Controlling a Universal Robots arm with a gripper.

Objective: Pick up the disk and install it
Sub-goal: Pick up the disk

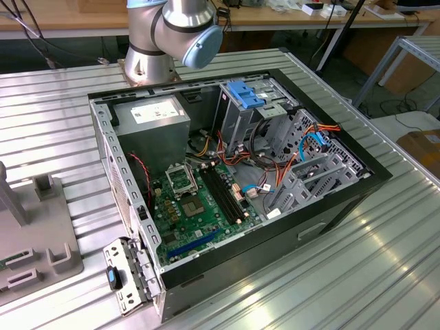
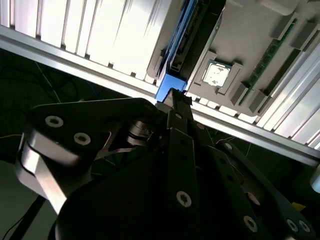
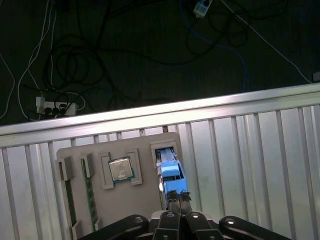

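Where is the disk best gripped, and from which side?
Probably by its exposed blue-railed edge, pinched across the thin thickness, coming straight down into the slot's line. The disk stands on edge in a narrow slot of the grey holder, so its broad faces sit inside the slot. The gripper hangs right over that edge.

end effector (image 3: 178,196) apparently pinched closed

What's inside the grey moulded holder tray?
A square silver processor chip, two green memory sticks and the blue-railed metal disk on edge; its slot covers the disk's lower part.
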